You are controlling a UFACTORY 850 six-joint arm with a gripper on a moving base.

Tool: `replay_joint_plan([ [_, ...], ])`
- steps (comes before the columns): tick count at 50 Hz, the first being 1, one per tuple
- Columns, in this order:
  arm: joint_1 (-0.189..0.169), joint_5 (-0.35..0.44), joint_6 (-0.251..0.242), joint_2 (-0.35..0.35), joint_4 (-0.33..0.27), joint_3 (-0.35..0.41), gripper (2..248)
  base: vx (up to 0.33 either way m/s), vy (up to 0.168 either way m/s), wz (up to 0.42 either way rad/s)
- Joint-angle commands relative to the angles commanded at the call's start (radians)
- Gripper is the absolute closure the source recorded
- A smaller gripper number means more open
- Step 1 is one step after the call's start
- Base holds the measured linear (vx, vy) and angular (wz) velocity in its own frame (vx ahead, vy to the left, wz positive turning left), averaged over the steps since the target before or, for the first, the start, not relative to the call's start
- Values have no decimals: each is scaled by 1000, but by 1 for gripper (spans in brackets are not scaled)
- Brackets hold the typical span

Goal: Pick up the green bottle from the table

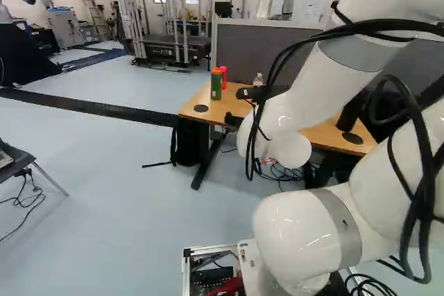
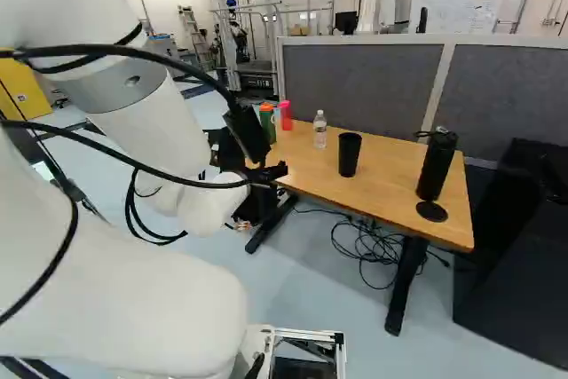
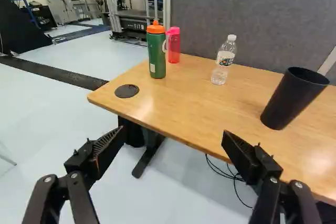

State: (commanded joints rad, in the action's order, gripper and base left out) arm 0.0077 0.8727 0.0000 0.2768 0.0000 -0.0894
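While holding the black fingers (image 3: 106,146) spread wide, with nothing between them, face the surface (image 3: 181,100) from beyond its near edge. Find the green bottle (image 3: 157,56) upright on the surface, near one end, ahead of the fingers and well apart from them. Note its orange lid (image 3: 155,28). Just beside it, nearer the grey partition (image 3: 241,17), see the pink bottle (image 3: 174,47), also upright; perhaps touching the green one, perhaps slightly apart, hard to tell from these angles. Between the green bottle and the edge of the surface, see a flat black disc (image 3: 126,91) set into the wood. Farther along, see the clear bottle (image 3: 223,61) with a white cap, then the black cup (image 2: 350,154), both upright and apart from each other. Toward the right of the right base view, see the black flask (image 2: 437,166), upright just behind a second disc (image 2: 431,211). Under the surface, see black cables (image 2: 366,250) lying in loose loops on the floor (image 2: 293,264).
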Motion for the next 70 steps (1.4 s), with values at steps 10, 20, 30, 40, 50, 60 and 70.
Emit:
replay_joint_plan([
  [10, 0, 0, 0, 0, 0, 0, 3, 192, 82, -25],
  [20, 0, 0, 0, 0, 0, 0, 3, 185, 83, -29],
  [30, 0, 0, 0, 0, 0, 0, 3, 187, 82, -31],
  [40, 0, 0, 0, 0, 0, 0, 3, 172, 82, -31],
  [50, 7, 0, 0, -15, 0, -13, 3, 109, 67, -17],
  [60, 13, 0, 0, -38, 0, -32, 3, 7, 3, 0],
  [70, 16, 0, 0, -90, 0, -78, 3, 0, 0, 0],
])
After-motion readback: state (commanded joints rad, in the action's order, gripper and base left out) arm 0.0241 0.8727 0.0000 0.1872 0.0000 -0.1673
